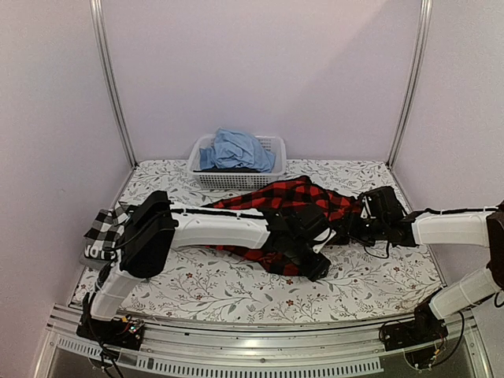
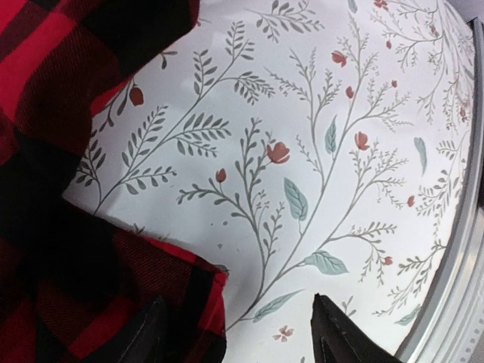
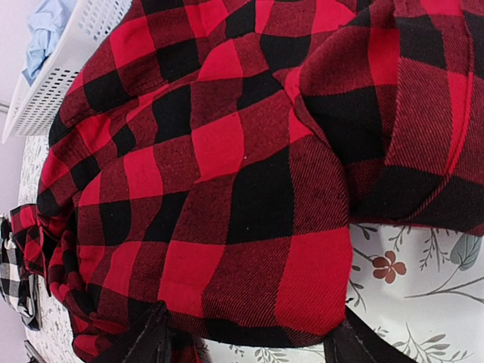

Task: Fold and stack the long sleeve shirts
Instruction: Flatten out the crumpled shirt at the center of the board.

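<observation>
Red-and-black flannel shirt heaped in a crumpled mound at the middle of the tabletop, somewhat nearer the far edge. Black-and-white check shirt folded at the left edge, with what looks like a dark cloth with white lettering just beside it on the near side; too small to read.

Left arm: rises from the near left corner, bends, then stretches low and level toward the centre, wrist over the flannel's near side. Left gripper: points down at the floral tabletop, jaws spread wide and holding nothing, one finger over the flannel's edge, the other over bare tabletop.

Right arm: comes up from the near right corner, folds at the elbow, reaches left to the flannel's right end. Right gripper: jaws wide, a fold of flannel lying between them, not pinched.

White basket at the far edge, blue cloth piled inside.
</observation>
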You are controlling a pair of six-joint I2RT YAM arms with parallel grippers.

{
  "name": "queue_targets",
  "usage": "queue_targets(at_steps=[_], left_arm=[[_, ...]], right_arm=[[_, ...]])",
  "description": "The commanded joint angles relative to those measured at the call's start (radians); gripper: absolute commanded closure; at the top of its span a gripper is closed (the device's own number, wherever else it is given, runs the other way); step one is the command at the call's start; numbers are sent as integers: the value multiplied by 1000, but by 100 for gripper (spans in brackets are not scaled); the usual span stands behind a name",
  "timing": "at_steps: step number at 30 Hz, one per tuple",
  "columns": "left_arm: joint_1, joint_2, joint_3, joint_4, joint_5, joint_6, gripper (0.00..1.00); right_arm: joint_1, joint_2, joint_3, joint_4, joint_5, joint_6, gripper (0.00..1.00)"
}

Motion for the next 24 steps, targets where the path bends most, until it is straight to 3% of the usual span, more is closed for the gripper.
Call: queue_targets(at_steps=[1,4,6,8,12,16,21,24], left_arm=[[-6,31,39,-54,-35,15,36],[-6,37,39,-61,-62,14,38],[-8,37,36,-66,-81,13,45],[-7,31,31,-67,-103,13,59],[-6,-11,10,-63,-136,11,100],[-2,-127,-77,-28,-143,4,100],[21,-370,-268,36,-94,18,100],[44,-543,-428,93,12,39,100]], right_arm=[[-1,32,0,37,-18,21,41],[-1,49,16,36,-18,24,51],[-1,63,27,34,-16,21,59],[-1,73,41,23,-9,19,68],[-1,84,86,-24,15,4,89],[-3,91,176,-136,96,-38,100],[-34,119,333,-287,208,-120,100],[-83,153,421,-342,234,-185,100]])
